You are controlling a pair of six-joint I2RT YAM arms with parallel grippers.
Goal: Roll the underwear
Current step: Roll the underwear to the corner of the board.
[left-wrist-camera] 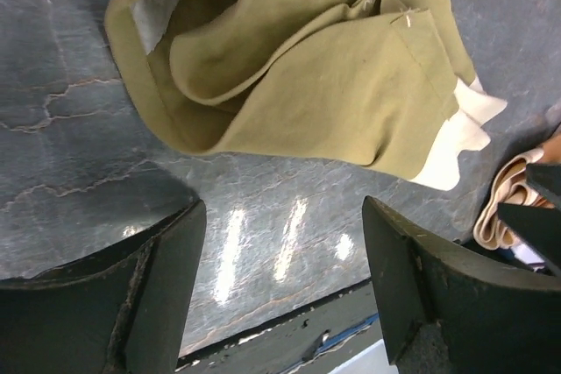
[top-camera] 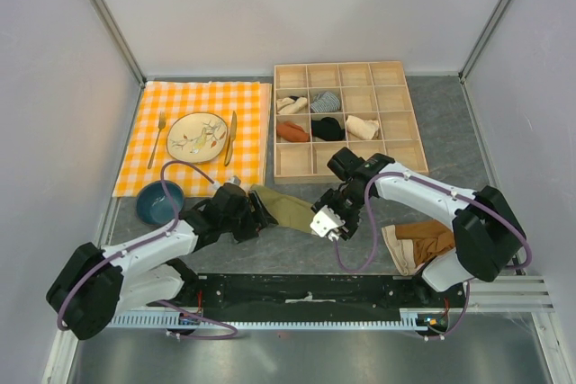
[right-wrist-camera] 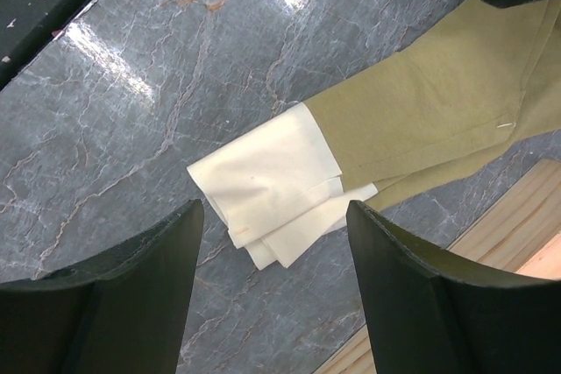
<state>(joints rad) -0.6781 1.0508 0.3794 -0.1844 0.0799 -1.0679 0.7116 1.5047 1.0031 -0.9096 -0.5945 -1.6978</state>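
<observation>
The underwear (top-camera: 288, 208) lies crumpled on the grey table between the two arms, olive-khaki with a cream waistband. In the left wrist view its olive folds (left-wrist-camera: 307, 67) fill the top, with the cream band (left-wrist-camera: 469, 124) at the right. My left gripper (top-camera: 257, 215) is at its left end, and the left gripper (left-wrist-camera: 282, 209) is open over bare table just short of the cloth. The right wrist view shows the folded cream band (right-wrist-camera: 263, 172) joined to olive fabric (right-wrist-camera: 421, 111). My right gripper (top-camera: 324, 222) stands at the garment's right end, and the right gripper (right-wrist-camera: 273, 209) is open with the band's edge just ahead of its jaws.
A wooden compartment box (top-camera: 274, 123) with several rolled garments stands at the back right; its edge (right-wrist-camera: 517, 216) is close to the right gripper. A rust-brown garment (top-camera: 418, 240) lies at the right. An orange checked cloth (top-camera: 247, 132) with plate, fork and knife and a blue bowl (top-camera: 160, 201) are at the left.
</observation>
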